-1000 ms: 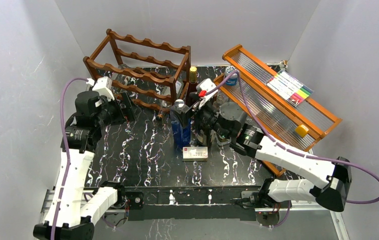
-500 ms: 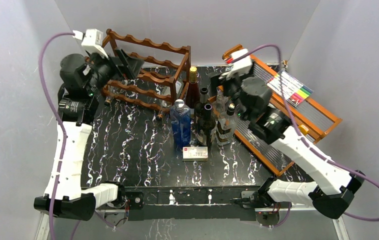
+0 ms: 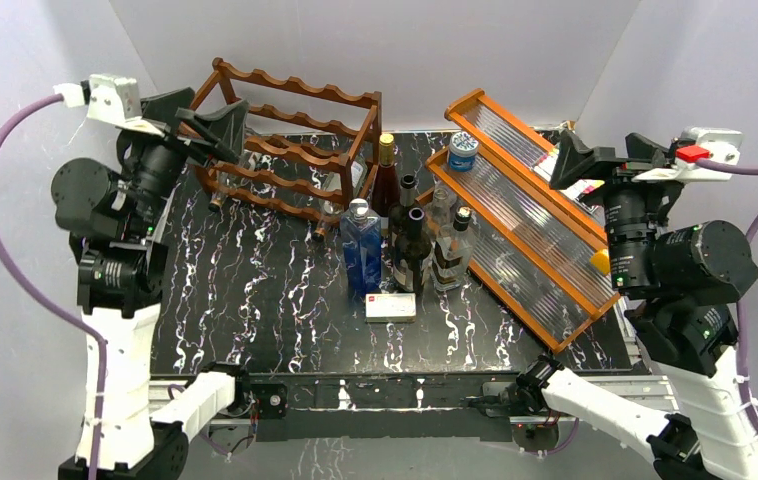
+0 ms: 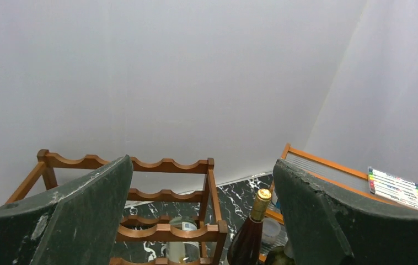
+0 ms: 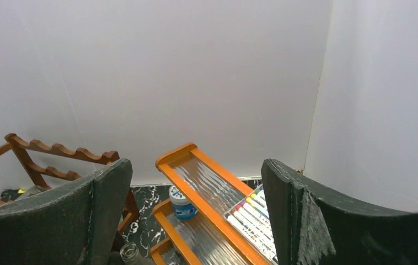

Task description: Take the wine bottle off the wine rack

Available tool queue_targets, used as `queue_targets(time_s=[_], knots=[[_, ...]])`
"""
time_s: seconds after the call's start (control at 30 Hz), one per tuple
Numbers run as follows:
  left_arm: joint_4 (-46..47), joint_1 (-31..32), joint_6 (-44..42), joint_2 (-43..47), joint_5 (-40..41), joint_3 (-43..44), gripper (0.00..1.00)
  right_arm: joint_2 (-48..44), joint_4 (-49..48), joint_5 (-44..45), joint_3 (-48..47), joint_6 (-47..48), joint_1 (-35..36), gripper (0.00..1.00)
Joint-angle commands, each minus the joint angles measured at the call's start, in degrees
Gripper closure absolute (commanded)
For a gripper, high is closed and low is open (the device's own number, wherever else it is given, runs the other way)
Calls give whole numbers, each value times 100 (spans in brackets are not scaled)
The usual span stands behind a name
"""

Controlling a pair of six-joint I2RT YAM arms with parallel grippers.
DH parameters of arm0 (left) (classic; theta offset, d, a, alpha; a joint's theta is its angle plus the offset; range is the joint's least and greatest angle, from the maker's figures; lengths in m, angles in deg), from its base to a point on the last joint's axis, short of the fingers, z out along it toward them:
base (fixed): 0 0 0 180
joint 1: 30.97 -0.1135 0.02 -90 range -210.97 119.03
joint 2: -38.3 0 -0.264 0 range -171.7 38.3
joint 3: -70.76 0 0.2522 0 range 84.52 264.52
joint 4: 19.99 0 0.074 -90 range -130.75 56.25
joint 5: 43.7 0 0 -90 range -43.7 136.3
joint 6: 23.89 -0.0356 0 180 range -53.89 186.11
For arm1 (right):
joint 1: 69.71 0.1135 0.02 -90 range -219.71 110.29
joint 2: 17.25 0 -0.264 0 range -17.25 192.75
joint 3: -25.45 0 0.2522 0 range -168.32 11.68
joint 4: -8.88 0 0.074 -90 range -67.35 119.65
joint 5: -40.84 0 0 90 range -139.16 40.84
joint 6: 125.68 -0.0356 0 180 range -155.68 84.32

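- While the left gripper [image 3: 205, 110] hovers raised by the wine rack [image 3: 305, 152], jaws apart and empty, the reach seems not yet begun
- Rack: dark reddish wood, scalloped rails
- wine bottle [image 4: 181, 249]: smooth pale glass, lying low at the rack's right end; next, probably descend and grip it
- right gripper [image 3: 607, 152]: spread, empty

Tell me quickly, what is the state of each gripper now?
Left gripper: open, holding nothing.
Right gripper: open, holding nothing.
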Motion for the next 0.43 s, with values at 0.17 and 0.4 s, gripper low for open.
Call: queue_targets(time_s=[0.17,0.4], knots=[[67,-9,-155,271,411,-254,2,213,132,-29,-148,-98,9,2],[-38,-8,-109,277,396,-301,2,149,222,-16,-15,-235,11,2]])
